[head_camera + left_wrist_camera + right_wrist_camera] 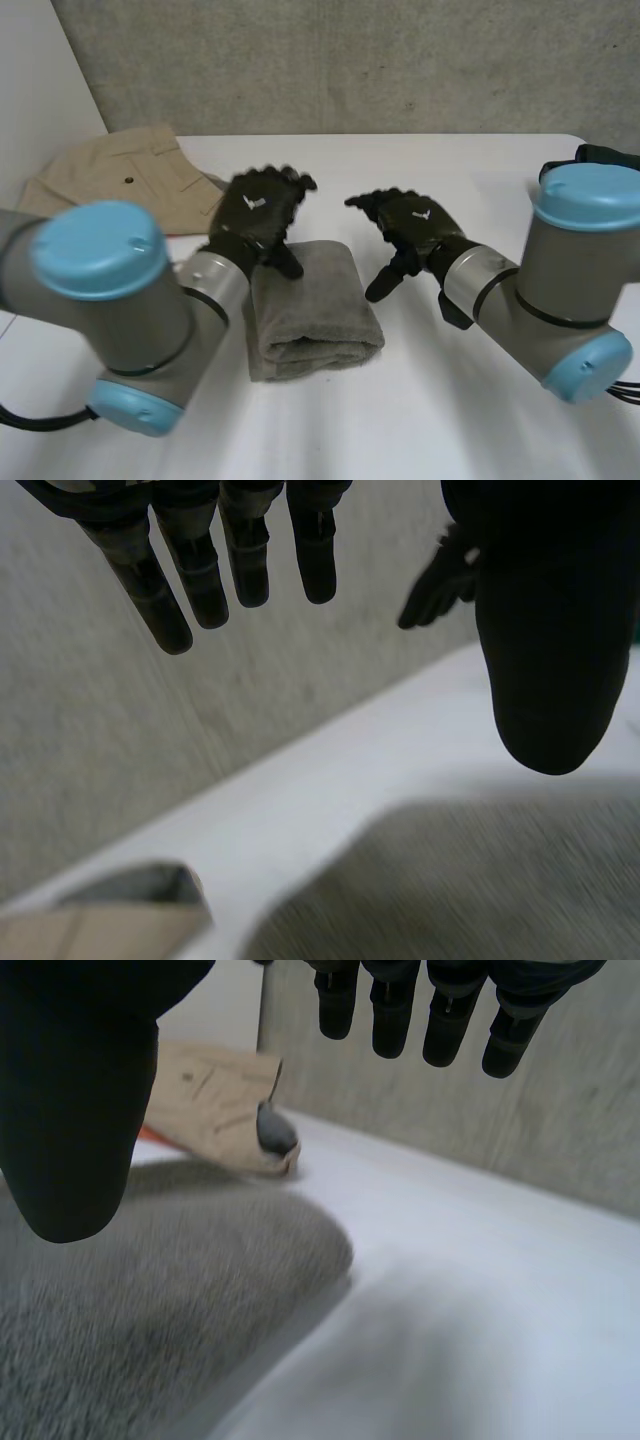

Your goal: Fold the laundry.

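A grey towel (312, 312) lies folded into a thick pad in the middle of the white table (430, 420). My left hand (258, 215) hovers over the towel's far left corner, open, its thumb pointing down at the cloth. In the left wrist view its fingers (200, 575) are straight and apart from the thumb, holding nothing, with the towel (470, 880) below. My right hand (408, 225) is open just right of the towel, above bare table. In its own wrist view the fingers (392, 1010) are straight and empty, and the towel (150, 1330) lies under the thumb.
A beige garment (130, 175) lies crumpled at the table's far left, beyond the towel (215, 1100). A dark object (600, 155) sits at the table's right edge behind my right arm. A grey wall runs behind the table.
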Controlling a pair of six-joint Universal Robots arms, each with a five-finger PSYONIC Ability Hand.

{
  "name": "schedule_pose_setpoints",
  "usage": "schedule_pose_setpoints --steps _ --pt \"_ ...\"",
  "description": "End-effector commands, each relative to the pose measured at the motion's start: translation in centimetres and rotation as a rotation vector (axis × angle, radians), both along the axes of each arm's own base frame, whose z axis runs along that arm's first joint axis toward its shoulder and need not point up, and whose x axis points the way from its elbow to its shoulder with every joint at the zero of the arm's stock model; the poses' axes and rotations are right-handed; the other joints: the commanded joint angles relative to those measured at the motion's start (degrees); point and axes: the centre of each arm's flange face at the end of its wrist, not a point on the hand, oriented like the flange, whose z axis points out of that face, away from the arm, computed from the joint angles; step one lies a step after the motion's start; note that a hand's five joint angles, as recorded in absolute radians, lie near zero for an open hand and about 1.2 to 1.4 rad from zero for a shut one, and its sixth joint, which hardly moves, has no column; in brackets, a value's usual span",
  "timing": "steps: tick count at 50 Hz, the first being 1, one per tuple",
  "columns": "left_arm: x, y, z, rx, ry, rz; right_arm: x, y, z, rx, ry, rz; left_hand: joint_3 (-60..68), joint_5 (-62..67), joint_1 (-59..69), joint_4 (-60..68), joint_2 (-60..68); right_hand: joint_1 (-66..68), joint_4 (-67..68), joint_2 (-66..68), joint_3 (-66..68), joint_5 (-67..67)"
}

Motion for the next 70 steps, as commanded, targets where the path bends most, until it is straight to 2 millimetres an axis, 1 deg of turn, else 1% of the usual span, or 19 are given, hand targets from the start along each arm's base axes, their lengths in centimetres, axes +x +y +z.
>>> schedule_pose_setpoints --steps 1,4,8,13,18,21,22,26,27,29,30,31,32,37,41,45,59,67,70 --pt "0.3 0.3 -4.9 0.141 -0.156 0.100 1.2 -1.3 -3.2 0.092 0.066 0.019 -0.21 0.76 -1.65 0.11 -0.09 -2.89 -2.27 -2.34 -2.38 -2.73" --pt "0.9 0.4 -5.6 0.175 -0.193 0.129 1.8 -1.4 -4.1 0.103 0.079 0.037 -0.04 0.93 -1.48 0.28 0.08 -2.89 -2.27 -2.34 -2.38 -2.73" --pt "1.7 0.8 -6.3 0.217 -0.237 0.153 3.1 -0.2 -5.0 0.087 0.135 0.098 0.12 1.09 -1.32 0.45 0.24 -2.89 -2.27 -2.34 -2.38 -2.73" --pt "2.8 0.6 -6.8 0.217 -0.305 0.161 3.3 0.1 -6.3 0.030 0.233 0.130 0.13 1.09 -1.32 0.45 0.25 -2.89 -2.27 -2.34 -2.38 -2.73" --pt "3.0 0.7 -5.9 0.154 -0.381 0.132 2.8 -0.2 -5.4 -0.086 0.353 0.082 -0.21 0.76 -1.65 0.11 -0.09 -0.29 0.32 0.25 0.21 -0.14" --pt "2.8 0.4 -4.4 0.103 -0.378 0.109 2.9 0.2 -3.9 -0.154 0.388 0.081 -0.05 0.92 -1.49 0.28 0.07 0.23 0.84 0.77 0.73 0.38" --pt "2.6 0.4 -3.9 0.090 -0.368 0.098 2.7 0.6 -2.9 -0.189 0.398 0.076 -0.04 0.93 -1.48 0.28 0.08 0.06 0.67 0.61 0.56 0.22" --pt "1.7 0.4 -0.7 0.017 -0.285 0.008 2.3 1.7 -1.1 -0.245 0.383 0.064 -0.55 0.42 -1.99 -0.23 -0.43 -0.45 0.17 0.10 0.06 -0.29" --pt "1.5 0.2 0.8 -0.018 -0.249 -0.024 2.2 1.9 -0.9 -0.256 0.375 0.064 -0.71 0.26 -2.15 -0.39 -0.59 -0.78 -0.17 -0.23 -0.28 -0.62" --pt "1.5 0.0 2.3 -0.050 -0.216 -0.056 2.2 3.1 -0.8 -0.288 0.348 0.070 -0.88 0.09 -2.32 -0.56 -0.76 -1.45 -0.84 -0.90 -0.95 -1.30" --pt "1.6 -0.4 4.6 -0.100 -0.160 -0.120 2.0 4.2 -0.8 -0.302 0.341 0.081 -0.72 0.25 -2.16 -0.40 -0.60 -1.62 -1.01 -1.07 -1.12 -1.47" --pt "1.5 -0.5 5.1 -0.110 -0.143 -0.139 2.0 4.8 -1.0 -0.306 0.337 0.091 -0.71 0.25 -2.16 -0.39 -0.60 -1.63 -1.01 -1.08 -1.12 -1.47" --pt "1.3 -0.5 5.6 -0.114 -0.120 -0.180 1.8 6.1 -1.6 -0.312 0.329 0.112 -0.71 0.25 -2.16 -0.39 -0.60 -1.63 -1.01 -1.08 -1.12 -1.47" --pt "0.6 -0.2 7.1 -0.053 0.002 -0.347 1.6 8.5 -3.9 -0.314 0.322 0.158 0.29 1.26 -1.15 0.62 0.41 -1.46 -0.85 -0.91 -0.96 -1.30" --pt "0.4 0.2 7.9 0.026 0.070 -0.444 2.2 10.2 -5.6 -0.343 0.293 0.211 0.46 1.43 -0.98 0.78 0.58 -0.96 -0.34 -0.41 -0.45 -0.80" --pt "0.4 -0.2 7.5 0.058 0.085 -0.459 2.7 10.0 -7.2 -0.358 0.298 0.215 0.30 1.26 -1.15 0.62 0.42 -0.11 0.50 0.44 0.39 0.05" --pt "0.2 -0.1 6.7 0.078 0.076 -0.457 4.7 7.8 -9.4 -0.416 0.266 0.198 0.13 1.09 -1.32 0.45 0.25 11.49 12.10 12.03 11.99 11.64" --pt "0.3 -0.2 6.8 0.076 0.078 -0.454 5.4 7.1 -9.0 -0.443 0.252 0.192 0.13 1.09 -1.32 0.45 0.25 17.37 17.99 17.92 17.88 17.53" --pt "0.3 -0.2 6.8 0.075 0.077 -0.455 5.6 6.8 -8.9 -0.451 0.247 0.192 0.29 1.26 -1.15 0.62 0.41 26.44 27.05 26.99 26.94 26.60"
